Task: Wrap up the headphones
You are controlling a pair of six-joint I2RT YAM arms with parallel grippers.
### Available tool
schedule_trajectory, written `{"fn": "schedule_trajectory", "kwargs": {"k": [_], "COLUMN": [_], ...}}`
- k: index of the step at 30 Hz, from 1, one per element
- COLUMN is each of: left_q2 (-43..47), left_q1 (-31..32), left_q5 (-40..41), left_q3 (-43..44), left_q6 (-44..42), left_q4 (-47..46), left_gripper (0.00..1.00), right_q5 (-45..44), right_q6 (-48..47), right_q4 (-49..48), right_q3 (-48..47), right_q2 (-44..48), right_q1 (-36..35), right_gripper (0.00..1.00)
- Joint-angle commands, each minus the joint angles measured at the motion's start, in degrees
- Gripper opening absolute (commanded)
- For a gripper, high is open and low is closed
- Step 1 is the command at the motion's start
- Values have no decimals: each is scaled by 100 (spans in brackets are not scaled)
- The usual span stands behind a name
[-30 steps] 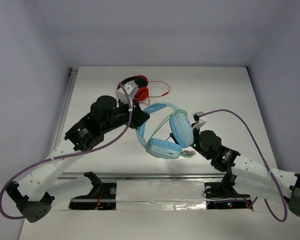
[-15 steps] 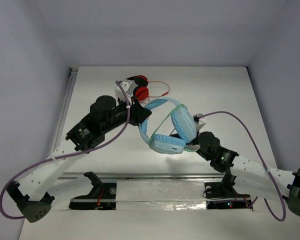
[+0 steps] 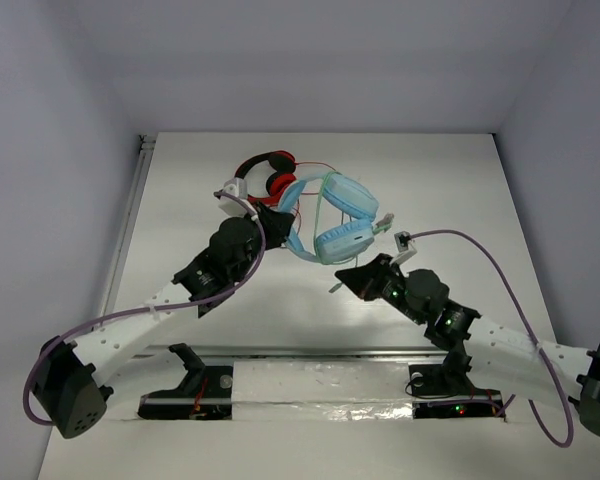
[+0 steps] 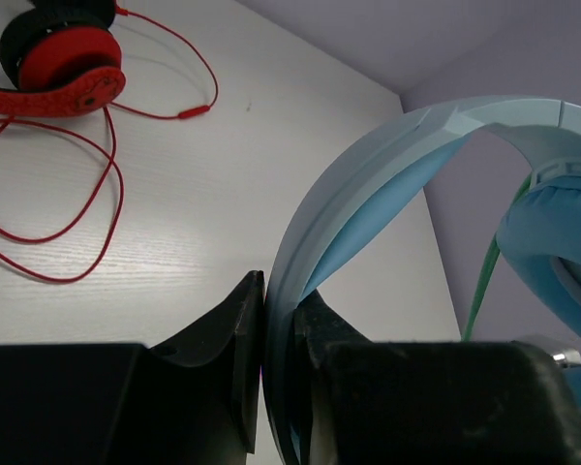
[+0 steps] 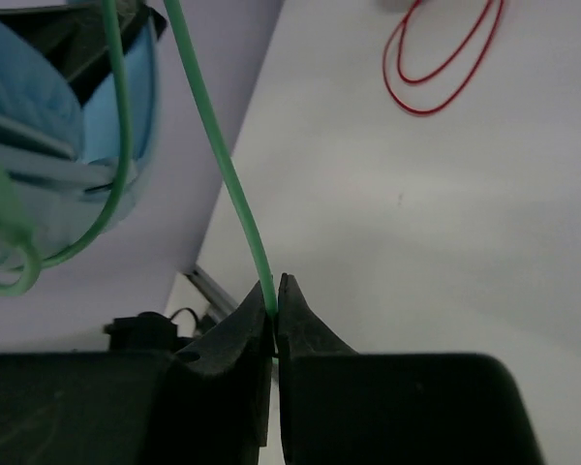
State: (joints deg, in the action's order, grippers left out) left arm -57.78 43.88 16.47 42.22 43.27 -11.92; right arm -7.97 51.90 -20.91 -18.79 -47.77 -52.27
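Note:
The light-blue headphones (image 3: 336, 218) hang above the table at centre back, held by the band. My left gripper (image 3: 280, 216) is shut on the wide band (image 4: 368, 165); in the left wrist view the jaws (image 4: 279, 291) clamp its edge. The thin green cable (image 5: 213, 145) runs from the cups (image 5: 39, 97) down into my right gripper (image 5: 274, 291), which is shut on it. In the top view my right gripper (image 3: 346, 282) sits just in front of and below the cups. Part of the cable (image 4: 484, 281) also shows in the left wrist view beside a cup.
The smaller red-and-black headphones (image 3: 271, 172) lie at the back, just behind the left gripper, with their red cable (image 4: 87, 194) looped over the table; a loop of the red cable (image 5: 445, 68) also shows in the right wrist view. A metal rail (image 3: 130, 215) runs along the table's left edge.
My left gripper has carried the blue headphones toward the back, near the red ones. My right gripper has shifted left and now sits in front of the cups with the cable.

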Motion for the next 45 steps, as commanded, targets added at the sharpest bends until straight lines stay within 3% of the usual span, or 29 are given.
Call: {"fn": "schedule_trajectory", "kwargs": {"k": [1,12,17,22,29,36,41,45], "left_q2": [92,-541,-480,-383,-436,-664,-1024,-1385], "left_q1": [-20,-20,41,418,1096,1598,1721,1721], "left_q5": [901,1438,1552,1754,2272,2633,2511,2379], "left_q3": [59,-170,-714,-1127,-1374,-1356,-1356,-1418], "left_q6": [753,815,859,859,912,885,982,1035], "left_q4": [-1874,-2262,-2323,-2332,-2113,-1788,-1244,-1093], "left_gripper": [0,0,0,0,0,0,0,0], "right_q5": [427,814,1236,982,94,-521,-469,-268], "right_q6": [627,857,1032,1287,1823,2272,2562,2606], "right_q4": [-633,-976,-1811,-2548,-2567,-2814,-2989,-2990], "right_q3": [182,33,147,270,235,384,604,648], "right_q2": [198,-215,-338,-461,-488,-637,-1058,-1313], "right_q1": [-134,-741,-793,-793,-793,-793,-793,-793], "right_gripper": [6,6,6,7,10,23,30,48]}}
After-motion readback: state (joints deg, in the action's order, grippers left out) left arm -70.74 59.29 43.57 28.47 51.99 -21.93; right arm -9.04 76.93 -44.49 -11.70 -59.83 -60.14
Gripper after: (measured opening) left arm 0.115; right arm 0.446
